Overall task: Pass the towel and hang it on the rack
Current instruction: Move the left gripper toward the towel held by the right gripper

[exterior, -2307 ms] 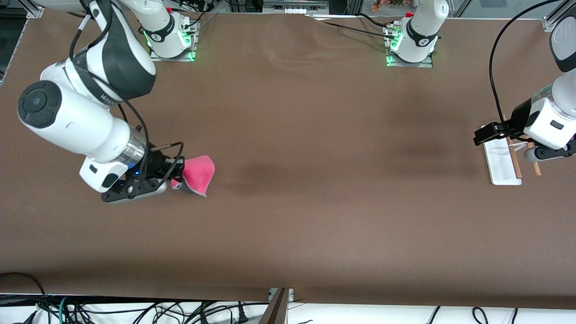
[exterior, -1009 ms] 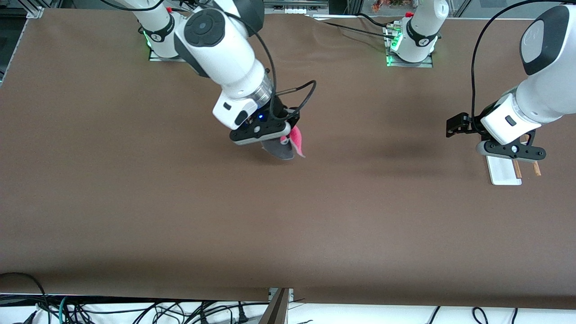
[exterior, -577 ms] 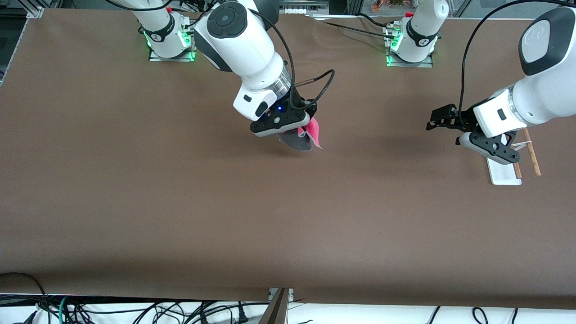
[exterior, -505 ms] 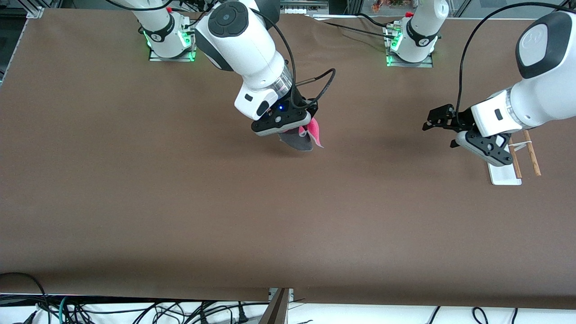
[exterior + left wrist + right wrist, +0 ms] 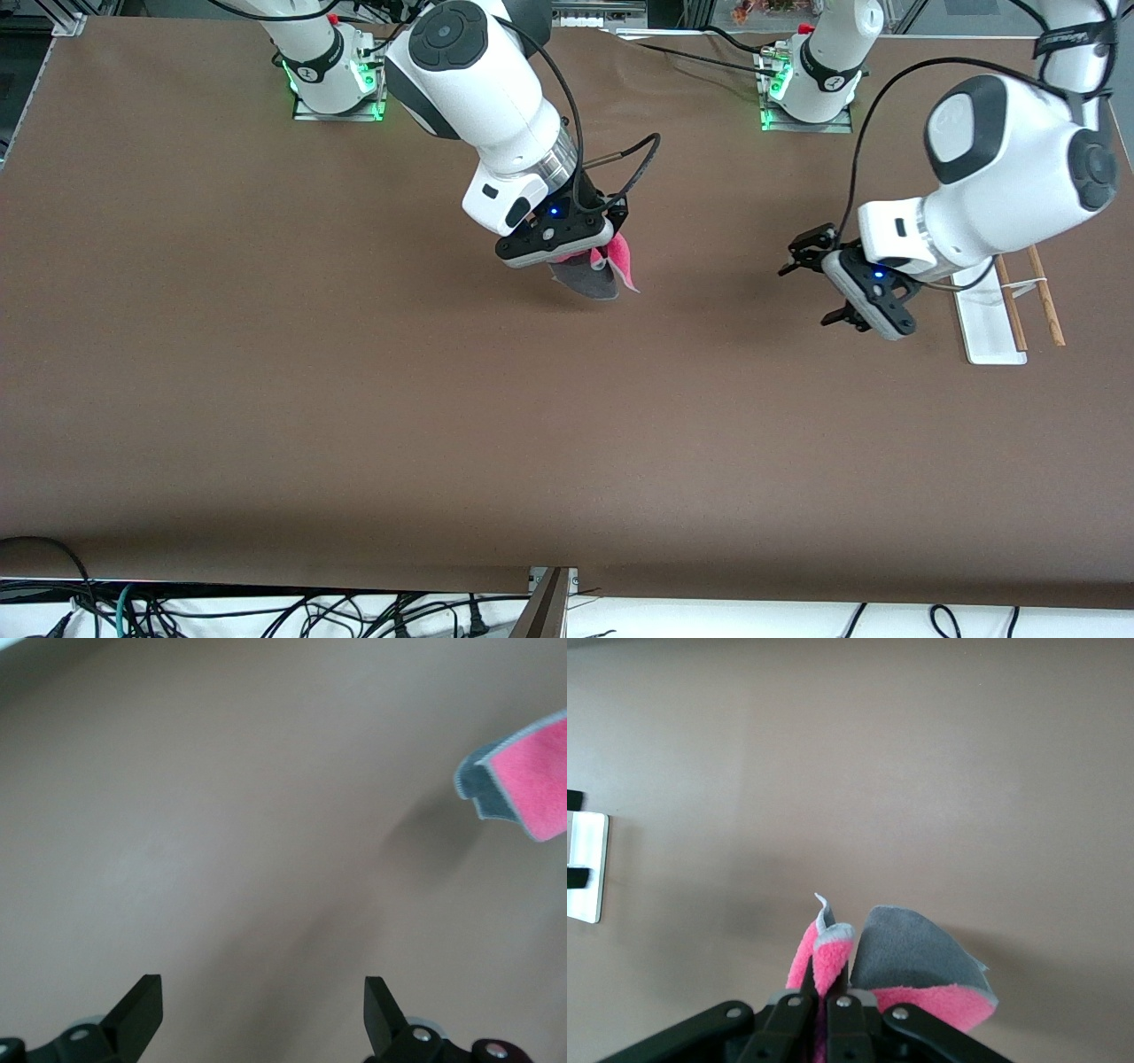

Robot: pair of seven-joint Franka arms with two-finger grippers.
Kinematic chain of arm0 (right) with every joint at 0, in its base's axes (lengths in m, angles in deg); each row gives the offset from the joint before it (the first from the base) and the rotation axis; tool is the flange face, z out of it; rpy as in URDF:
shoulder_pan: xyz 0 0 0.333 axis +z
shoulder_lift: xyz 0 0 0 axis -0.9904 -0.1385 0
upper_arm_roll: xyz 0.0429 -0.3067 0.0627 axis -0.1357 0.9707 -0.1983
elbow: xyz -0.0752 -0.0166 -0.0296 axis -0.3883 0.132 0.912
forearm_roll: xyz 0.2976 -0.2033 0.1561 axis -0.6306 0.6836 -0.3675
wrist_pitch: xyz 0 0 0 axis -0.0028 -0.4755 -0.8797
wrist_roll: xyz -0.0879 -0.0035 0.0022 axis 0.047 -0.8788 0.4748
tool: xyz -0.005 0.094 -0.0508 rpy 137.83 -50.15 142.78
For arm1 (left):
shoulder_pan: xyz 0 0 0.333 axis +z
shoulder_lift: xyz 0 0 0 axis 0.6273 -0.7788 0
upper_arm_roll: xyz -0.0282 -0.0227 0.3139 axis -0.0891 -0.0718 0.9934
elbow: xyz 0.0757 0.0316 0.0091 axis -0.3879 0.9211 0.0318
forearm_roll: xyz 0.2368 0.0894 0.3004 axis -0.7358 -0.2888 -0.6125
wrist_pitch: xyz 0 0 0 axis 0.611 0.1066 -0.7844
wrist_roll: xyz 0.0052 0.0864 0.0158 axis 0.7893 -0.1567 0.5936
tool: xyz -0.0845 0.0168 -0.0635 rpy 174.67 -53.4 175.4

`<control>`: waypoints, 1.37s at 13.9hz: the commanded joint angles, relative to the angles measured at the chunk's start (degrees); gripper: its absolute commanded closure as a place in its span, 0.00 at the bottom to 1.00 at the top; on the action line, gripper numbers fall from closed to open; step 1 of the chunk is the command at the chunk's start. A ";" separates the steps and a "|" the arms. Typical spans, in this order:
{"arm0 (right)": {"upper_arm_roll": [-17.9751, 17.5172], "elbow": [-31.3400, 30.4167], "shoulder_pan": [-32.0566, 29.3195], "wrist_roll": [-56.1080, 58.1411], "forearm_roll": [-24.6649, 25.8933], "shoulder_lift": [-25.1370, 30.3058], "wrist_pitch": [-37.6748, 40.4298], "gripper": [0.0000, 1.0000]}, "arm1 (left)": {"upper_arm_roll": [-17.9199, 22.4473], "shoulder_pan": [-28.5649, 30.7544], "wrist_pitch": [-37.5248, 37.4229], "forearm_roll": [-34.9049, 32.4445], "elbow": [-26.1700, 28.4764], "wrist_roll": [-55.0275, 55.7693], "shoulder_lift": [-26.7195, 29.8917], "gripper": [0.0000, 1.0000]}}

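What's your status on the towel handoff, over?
Right gripper shut on towel, held up over mid-table. Left gripper open, over bare table between towel and rack. Nothing between them.

my towel (image 5: 601, 268): bright pink, dark grey reverse
rack (image 5: 990, 321): white base, brown rods
table (image 5: 354, 399): plain brown
my fingers (image 5: 142, 1010): black

— What can't be made out?
— The towel (image 5: 527, 784) runs off the left wrist view's right edge.
— And the rack (image 5: 1005, 310)?
— The left arm covers its upper end in the front view's right side.
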State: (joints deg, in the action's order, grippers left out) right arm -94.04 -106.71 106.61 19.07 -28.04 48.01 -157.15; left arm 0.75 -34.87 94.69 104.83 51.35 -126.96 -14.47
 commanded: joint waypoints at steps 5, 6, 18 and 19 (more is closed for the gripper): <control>-0.31 0.37 0.04 -0.64 0.09 -0.03 -1.24 1.00 | -6.85 0.15 11.00 13.51 3.33 -24.00 -5.88 0.00; -0.31 0.37 0.04 -0.64 0.09 -0.03 -1.24 1.00 | -8.43 0.15 12.50 15.89 3.33 -25.25 -6.50 0.00; -0.31 0.37 0.04 -0.64 0.09 -0.03 -1.24 1.00 | -14.25 -4.16 21.56 18.46 -5.29 -24.12 -14.85 0.01; -0.31 0.37 0.04 -0.64 0.09 -0.03 -1.24 1.00 | -14.25 -4.16 21.57 18.46 -5.29 -24.12 -14.95 0.02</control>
State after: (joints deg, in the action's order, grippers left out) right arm -94.03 -106.71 106.61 19.07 -28.04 48.01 -158.10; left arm -13.74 -38.48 115.47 122.49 47.67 -150.07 -27.80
